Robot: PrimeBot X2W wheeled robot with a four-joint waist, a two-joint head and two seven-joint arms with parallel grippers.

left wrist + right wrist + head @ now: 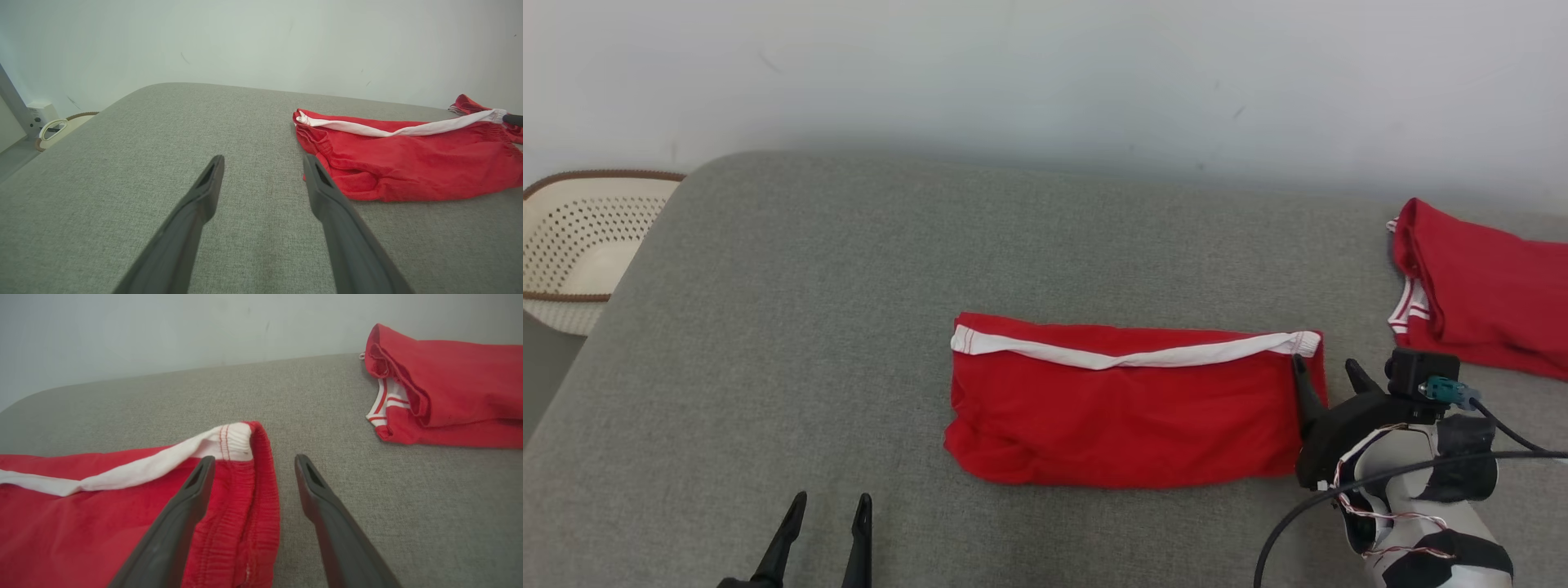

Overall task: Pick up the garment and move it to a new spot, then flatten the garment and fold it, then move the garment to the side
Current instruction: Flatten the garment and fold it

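1. The red garment (1127, 416) lies folded flat on the grey worktop (849, 286). It forms a long strip with a white band (1127, 358) along its far edge, and its long axis runs crosswise to both pairs of fingers.
2. Our right fingers (1305, 392) stand apart and empty at the garment's right short end. One is over the gathered hem and the other over bare worktop just beside it, so that edge sits between them. We cannot tell whether they touch the cloth.
3. Our left fingers (859, 531) are also apart and empty. The garment lies ahead of them and to their right, with its left end near but clear of them.
4. We judge the right arm to be the nearer one. The fold looks unfinished, so a further fold from the right end probably remains before the shift aside.
5. A second red garment (1478, 302) lies ahead and to the right of the right fingers, well apart from them. We would keep the two from overlapping.
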